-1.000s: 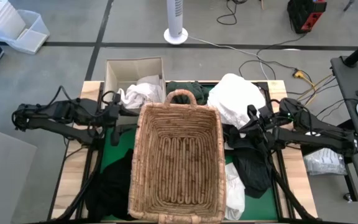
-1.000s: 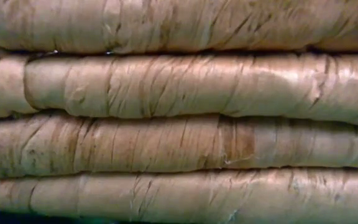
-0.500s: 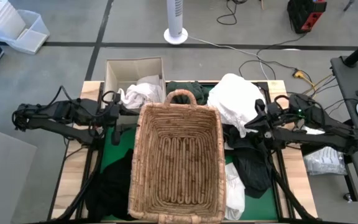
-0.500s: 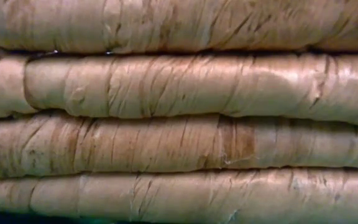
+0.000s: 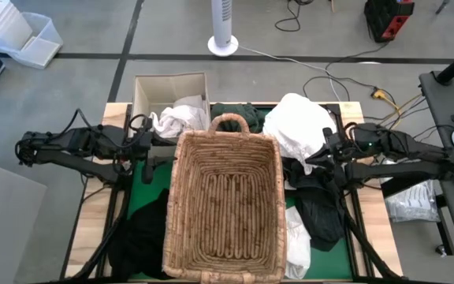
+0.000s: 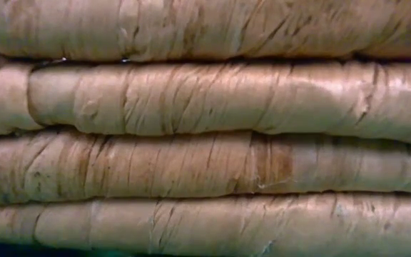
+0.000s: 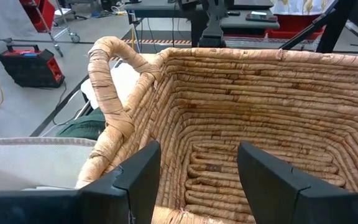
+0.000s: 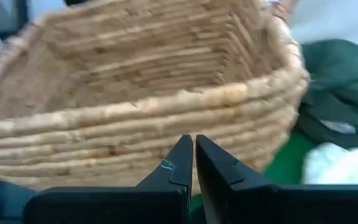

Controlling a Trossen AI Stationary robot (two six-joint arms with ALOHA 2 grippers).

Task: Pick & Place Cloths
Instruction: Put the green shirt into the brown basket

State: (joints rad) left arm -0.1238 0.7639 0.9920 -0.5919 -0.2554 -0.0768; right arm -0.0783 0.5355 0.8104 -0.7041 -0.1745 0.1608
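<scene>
wicker basket [image 5: 223, 207] — no legible labels

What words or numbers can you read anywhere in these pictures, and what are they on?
None: no word, number or sign can be read in any view.
The wicker basket has only woven coils, no tag.
The cloths, such as the big white one and the black one, show no print.
The cardboard box has bare flaps.
The red case on the floor carries a small label, too small to read.
</scene>
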